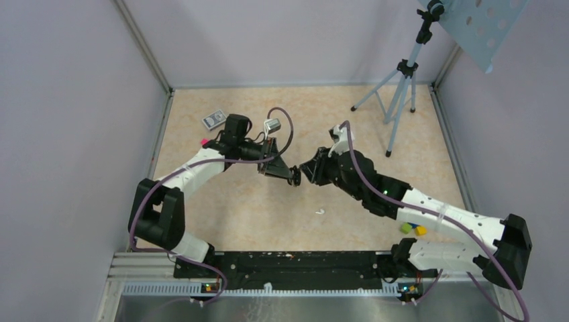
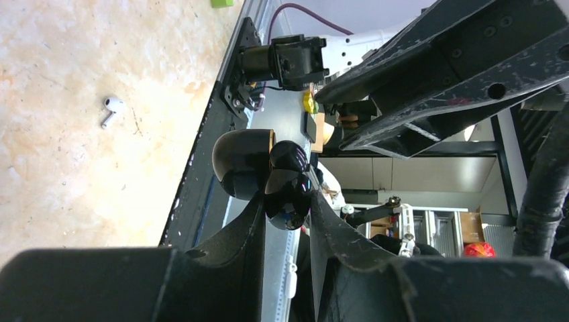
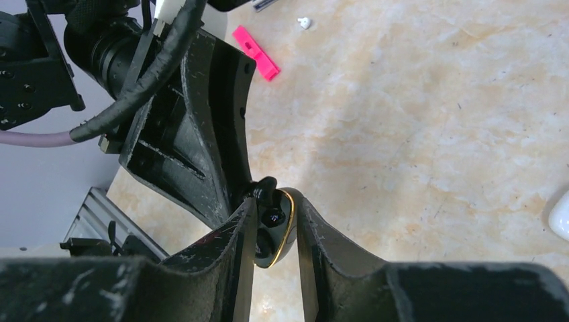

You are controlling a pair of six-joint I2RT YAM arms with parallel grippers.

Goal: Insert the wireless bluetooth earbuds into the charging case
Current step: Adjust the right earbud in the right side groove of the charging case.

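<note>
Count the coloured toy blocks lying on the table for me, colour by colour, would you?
Blue block: 1
Green block: 1
Yellow block: 1
Total: 3 that can be made out from above.

Left jaws and right jaws meet tip to tip above mid-bench (image 1: 268, 215). Black plastic earbud (image 2: 288, 201) sits between left jaws, against black gold-rimmed charging case (image 3: 275, 235) between right jaws. White stemmed plastic earbud (image 1: 320, 211) lies on bench, nearer the bases.
</note>
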